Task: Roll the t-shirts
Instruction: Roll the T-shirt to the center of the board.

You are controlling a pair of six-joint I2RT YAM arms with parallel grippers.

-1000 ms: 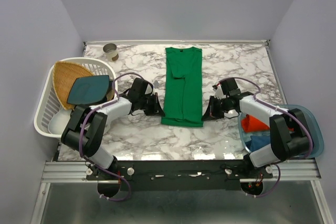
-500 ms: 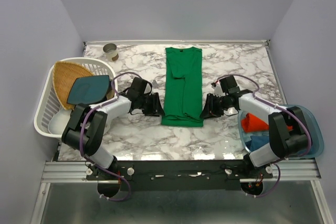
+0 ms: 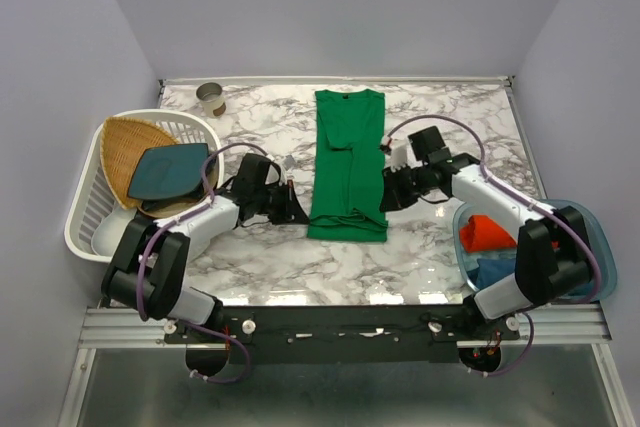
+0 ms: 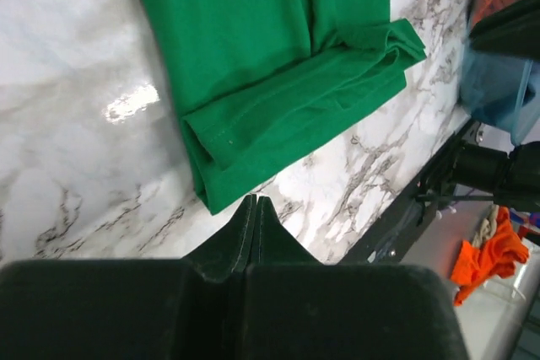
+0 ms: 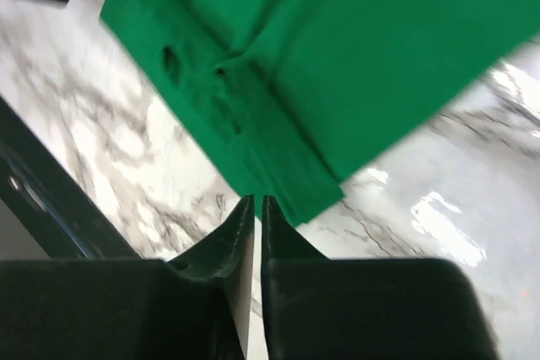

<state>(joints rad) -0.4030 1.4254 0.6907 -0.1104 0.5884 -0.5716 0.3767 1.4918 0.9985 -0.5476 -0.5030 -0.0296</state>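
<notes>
The bright green t-shirt (image 3: pixel 348 162) lies folded into a long strip down the middle of the marble table, its near hem turned up in a narrow fold. It also shows in the left wrist view (image 4: pixel 278 56) and the right wrist view (image 5: pixel 337 56). My left gripper (image 3: pixel 292 209) is shut and empty, just off the hem's left corner (image 4: pixel 255 200). My right gripper (image 3: pixel 388 192) is shut and empty at the hem's right edge (image 5: pixel 256 200). An orange-red roll (image 3: pixel 483 234) and a blue roll (image 3: pixel 495 272) lie in the blue tub (image 3: pixel 600 247).
A white basket (image 3: pixel 85 217) at the left holds a wicker tray (image 3: pixel 130 137) and the dark teal plate (image 3: pixel 170 169). A small cup (image 3: pixel 211 99) stands at the far left corner. The blue tub sits at the table's right near edge.
My left gripper has risen slightly beside the shirt's hem. My right gripper has moved toward the far side along the shirt's right edge. The near hem now lies folded over.
</notes>
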